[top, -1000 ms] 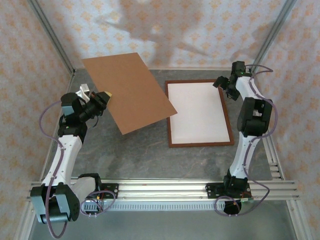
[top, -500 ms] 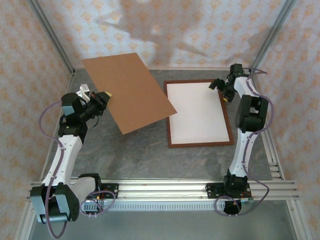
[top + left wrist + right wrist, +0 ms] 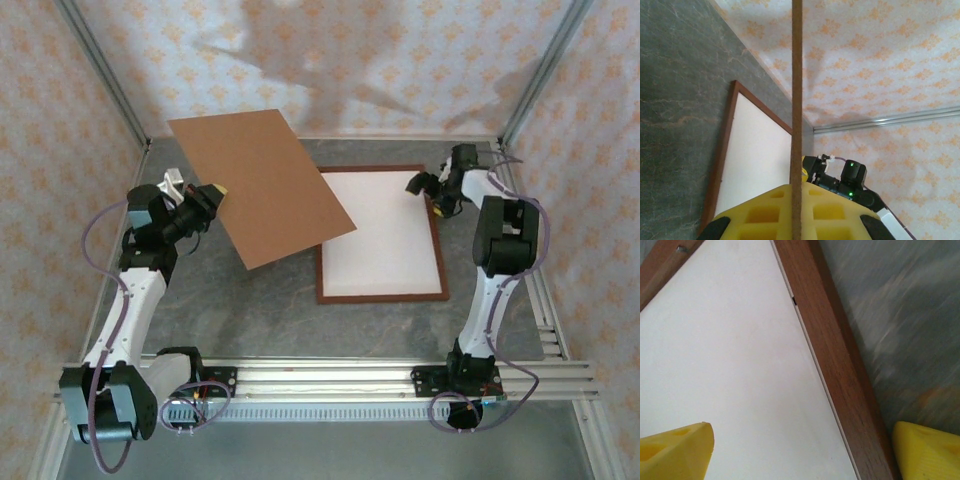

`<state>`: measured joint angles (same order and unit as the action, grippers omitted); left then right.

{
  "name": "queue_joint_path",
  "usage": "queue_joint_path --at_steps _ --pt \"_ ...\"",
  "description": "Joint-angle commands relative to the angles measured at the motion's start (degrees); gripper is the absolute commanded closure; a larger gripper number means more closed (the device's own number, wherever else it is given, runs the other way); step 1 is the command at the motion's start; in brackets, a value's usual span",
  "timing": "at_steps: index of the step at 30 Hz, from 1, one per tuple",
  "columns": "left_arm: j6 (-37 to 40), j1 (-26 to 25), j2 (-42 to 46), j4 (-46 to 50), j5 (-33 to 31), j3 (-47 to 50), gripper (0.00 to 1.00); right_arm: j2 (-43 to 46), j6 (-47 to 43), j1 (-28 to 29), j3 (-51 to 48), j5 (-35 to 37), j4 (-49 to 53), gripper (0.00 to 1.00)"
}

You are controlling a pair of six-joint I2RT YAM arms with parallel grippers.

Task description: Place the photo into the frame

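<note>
On the table (image 3: 250, 310), the frame (image 3: 380, 298) is now found further left and slightly nearer than a second ago, and its left rail is overlapped from above by the brown board (image 3: 260, 185). Its opening is filled by a white sheet (image 3: 385, 235); whether this is the photo cannot be told. The right gripper (image 3: 428, 192) has been brought leftward over the far right corner, jaws apart astride the rail. The tilted board is kept clamped by the left gripper (image 3: 212, 195).
</note>
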<state>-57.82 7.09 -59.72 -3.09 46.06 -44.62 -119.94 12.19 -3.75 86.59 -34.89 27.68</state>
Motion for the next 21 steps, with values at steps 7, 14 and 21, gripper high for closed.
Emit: queue_joint_path --at_steps 7,14,21 --pt "3.9 -3.0 0.1 -2.5 2.6 -0.1 1.0 7.6 6.0 9.6 -9.0 -9.4 -5.3 0.09" --pt "7.3 -6.2 -2.6 -0.3 6.5 -0.3 1.0 14.4 4.7 8.5 -9.2 2.7 -0.8 0.09" --pt "9.0 -10.0 -9.4 0.3 13.4 -1.6 1.0 24.5 4.8 7.3 -14.5 16.2 -0.2 0.08"
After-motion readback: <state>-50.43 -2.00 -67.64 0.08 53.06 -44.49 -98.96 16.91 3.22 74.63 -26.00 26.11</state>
